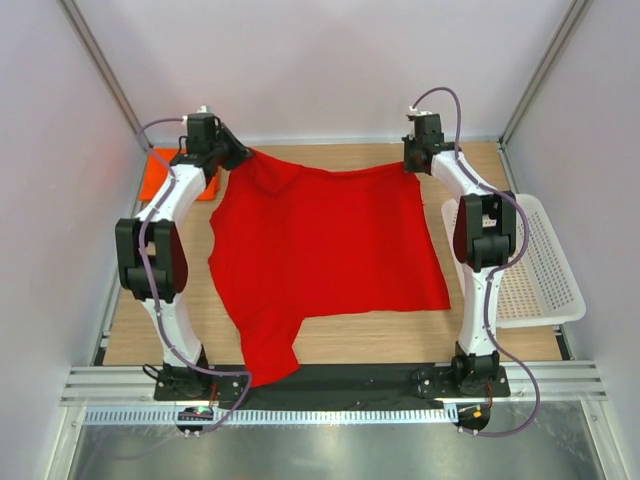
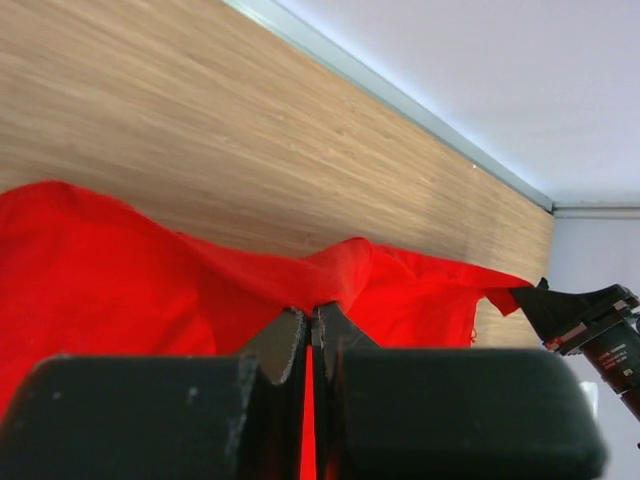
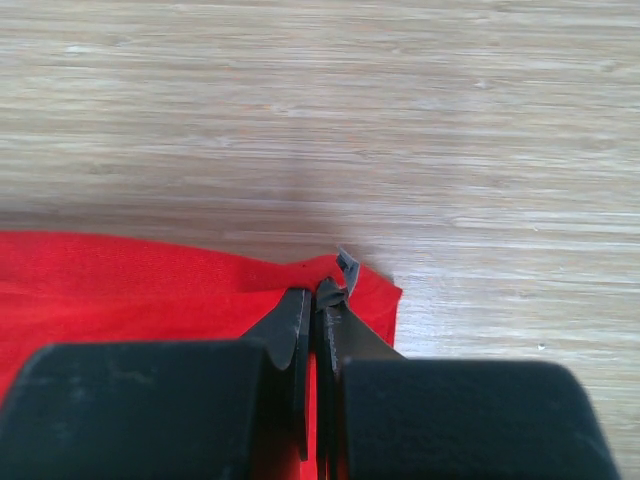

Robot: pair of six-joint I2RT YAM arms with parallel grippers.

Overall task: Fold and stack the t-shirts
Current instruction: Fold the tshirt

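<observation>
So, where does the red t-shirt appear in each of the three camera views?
Top external: red t-shirt spread across the table centre.
Left wrist: lower half, pinched by the left gripper.
Right wrist: lower left, its corner pinched by the right gripper.
Shared landmark: the wooden table.

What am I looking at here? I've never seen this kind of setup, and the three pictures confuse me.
These are two white robot arms bolted at the near edge of a wooden table. The wide picture comes from a fixed camera above and behind them; the other two come from cameras on each wrist, looking past that arm's own fingers. A red t-shirt lies spread on the table. The left gripper and the right gripper are each shut on its far edge, one near each far corner. An orange t-shirt sits at the far left, partly hidden by the left arm. A white mesh basket stands on the right.
</observation>
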